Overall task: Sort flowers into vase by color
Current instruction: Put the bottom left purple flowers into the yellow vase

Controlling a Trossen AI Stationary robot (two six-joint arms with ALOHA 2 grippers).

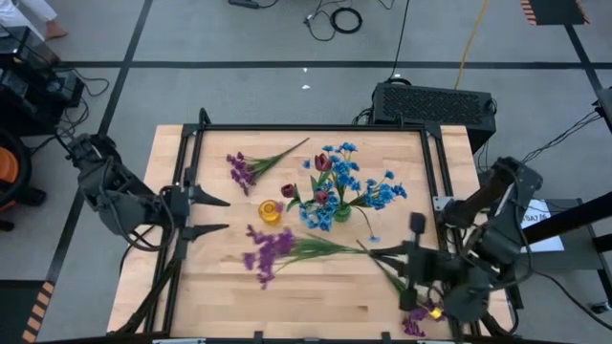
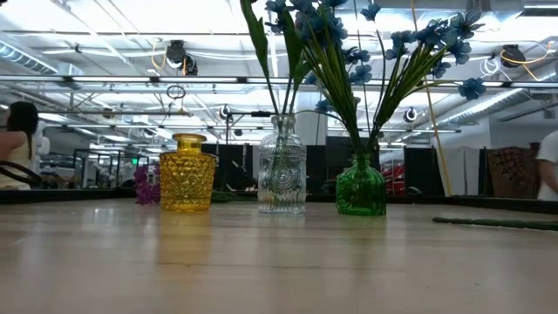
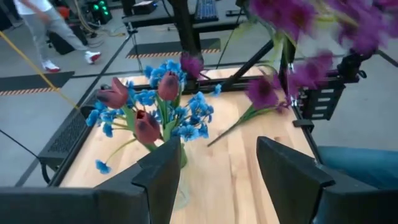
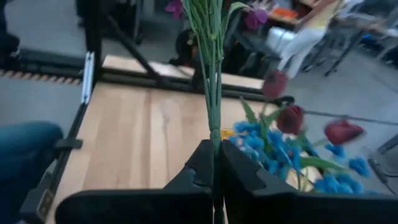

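Near the table's right edge our right gripper [image 4: 214, 163] pinches a purple flower's [image 1: 270, 250] stem, the left gripper [image 1: 212, 215] waits open; next, pass the flower to the left gripper.

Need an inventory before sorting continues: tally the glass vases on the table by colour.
Yellow textured glass vase: 1
Clear ribbed glass vase: 1
Green glass vase: 1
Total: 3
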